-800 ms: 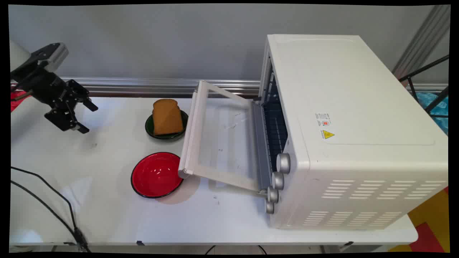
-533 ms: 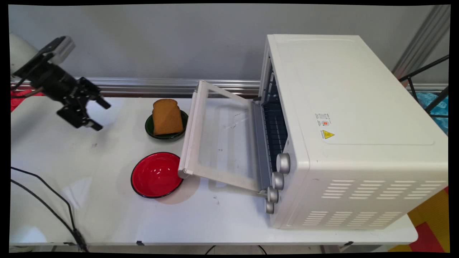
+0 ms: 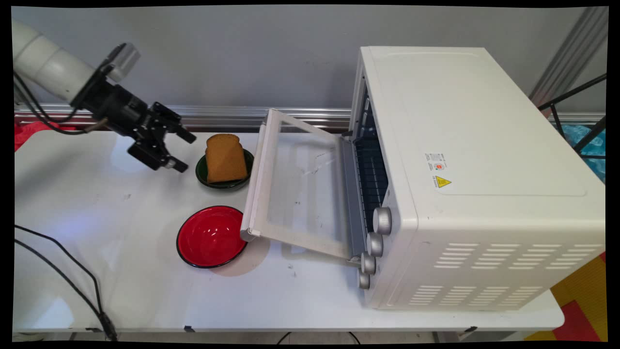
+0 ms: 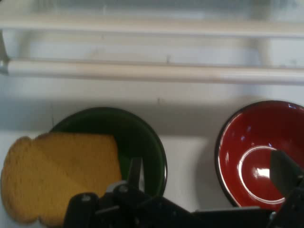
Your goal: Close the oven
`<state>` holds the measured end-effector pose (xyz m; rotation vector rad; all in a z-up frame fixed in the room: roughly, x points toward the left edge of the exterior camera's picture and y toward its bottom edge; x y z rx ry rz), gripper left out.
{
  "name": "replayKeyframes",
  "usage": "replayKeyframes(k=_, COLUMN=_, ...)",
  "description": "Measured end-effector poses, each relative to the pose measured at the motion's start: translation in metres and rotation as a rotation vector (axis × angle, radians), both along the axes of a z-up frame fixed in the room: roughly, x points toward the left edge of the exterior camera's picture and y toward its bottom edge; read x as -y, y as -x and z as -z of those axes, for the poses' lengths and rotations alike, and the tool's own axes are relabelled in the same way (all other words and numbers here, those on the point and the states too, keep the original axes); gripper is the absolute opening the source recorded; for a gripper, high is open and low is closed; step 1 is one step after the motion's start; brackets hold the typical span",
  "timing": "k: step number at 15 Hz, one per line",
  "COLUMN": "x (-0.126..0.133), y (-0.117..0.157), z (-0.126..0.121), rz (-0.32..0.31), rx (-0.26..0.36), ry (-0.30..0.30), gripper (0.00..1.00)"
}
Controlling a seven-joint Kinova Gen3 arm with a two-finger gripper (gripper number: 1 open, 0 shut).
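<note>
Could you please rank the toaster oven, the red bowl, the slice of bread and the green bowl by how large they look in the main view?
1. Toaster oven, by far the largest.
2. Red bowl.
3 and 4. Green bowl and slice of bread: look about alike; the bread hides much of the bowl, so I would not rank them.

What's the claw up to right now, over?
Claw open, empty, just left of bread slice on green bowl. Red bowl empty. Toaster oven door down, beside both bowls.
</note>
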<state>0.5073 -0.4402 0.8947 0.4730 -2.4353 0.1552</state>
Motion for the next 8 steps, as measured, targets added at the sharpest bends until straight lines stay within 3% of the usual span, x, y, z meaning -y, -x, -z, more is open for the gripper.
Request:
replayKeyframes(k=3, x=0.007, y=0.013, z=0.012, rz=0.010, rx=-0.016, ry=0.019, gripper=1.00)
replayKeyframes(k=4, x=0.009, y=0.016, z=0.015, rz=0.013, rx=-0.019, ry=0.020, gripper=0.00)
replayKeyframes(k=8, x=0.017, y=0.025, z=0.030, rz=0.039, rx=-0.013, ry=0.020, gripper=0.00)
